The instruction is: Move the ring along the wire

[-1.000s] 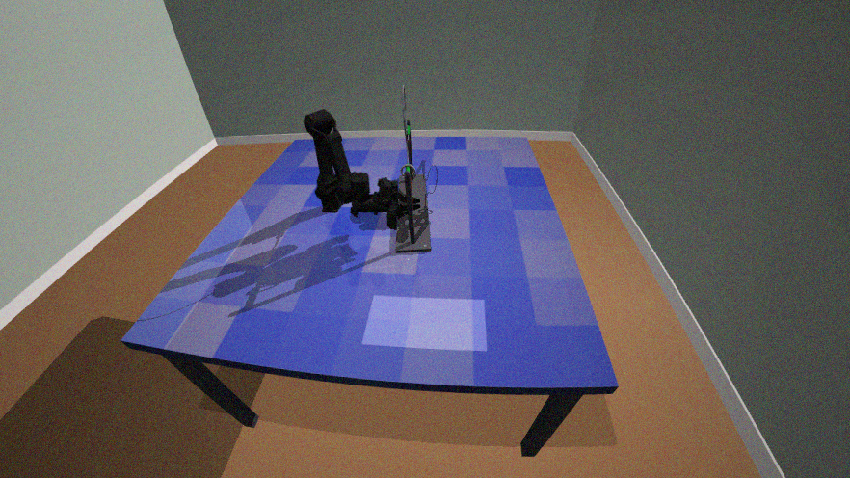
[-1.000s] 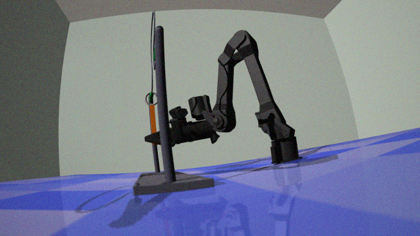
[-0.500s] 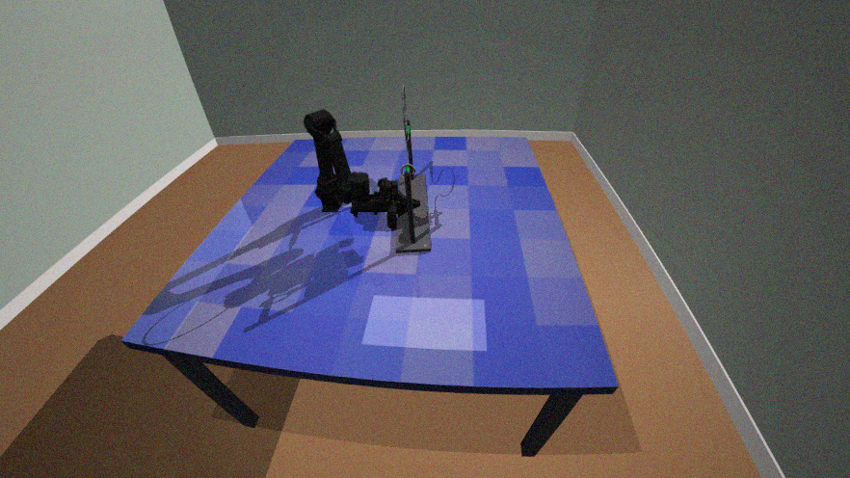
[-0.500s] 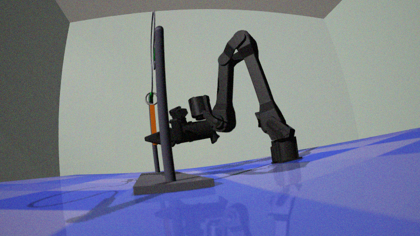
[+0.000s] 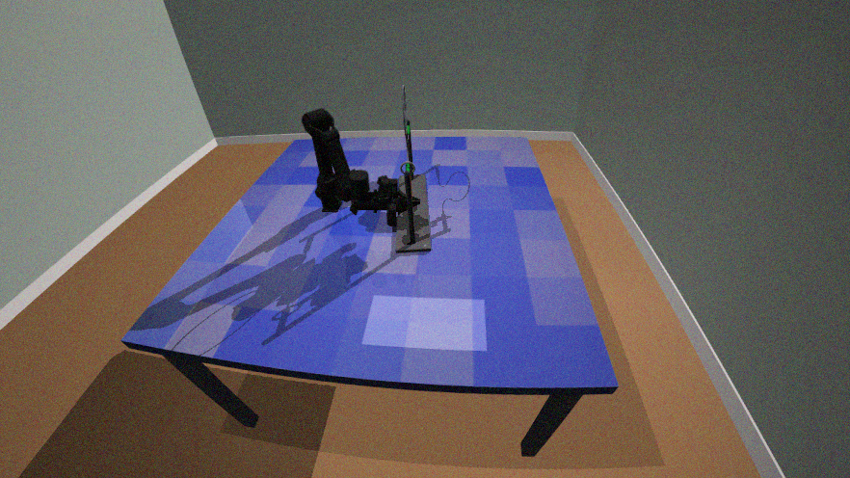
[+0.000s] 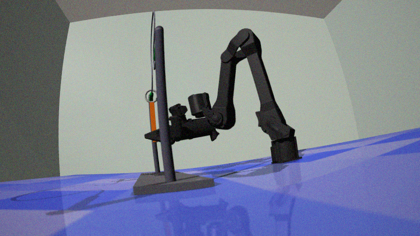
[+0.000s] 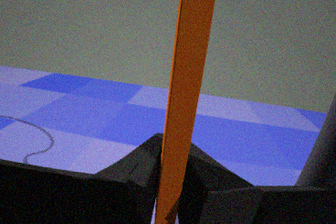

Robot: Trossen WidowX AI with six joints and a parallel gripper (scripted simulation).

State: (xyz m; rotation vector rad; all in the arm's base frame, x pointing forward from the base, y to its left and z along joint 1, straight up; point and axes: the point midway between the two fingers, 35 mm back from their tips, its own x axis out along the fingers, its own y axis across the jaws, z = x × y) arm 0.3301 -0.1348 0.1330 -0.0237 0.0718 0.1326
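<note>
The ring (image 5: 401, 167) (image 6: 145, 96) hangs around the green part at the post (image 6: 155, 159) farther from the exterior camera. Its orange handle (image 6: 152, 115) (image 7: 194, 54) points down, nearly upright. My gripper (image 5: 416, 200) (image 6: 151, 135) (image 7: 168, 142) is shut on the handle near its lower end. The other green part (image 5: 408, 129) (image 6: 154, 54) is higher, beside the other post (image 6: 162, 97). The thin grey wire (image 5: 404, 99) (image 6: 152, 75) rises above the ring in a tall arch. The handle is not discernible in the top view; exact ring-to-wire contact is too small to tell.
Both posts stand on a grey base (image 6: 185, 183) on the blue patterned table (image 5: 438, 366). A post (image 7: 320, 154) shows at the right of the wrist view. The arm (image 6: 225, 81) reaches in from its own base (image 6: 284, 152) on the table. Shadows fall across the table.
</note>
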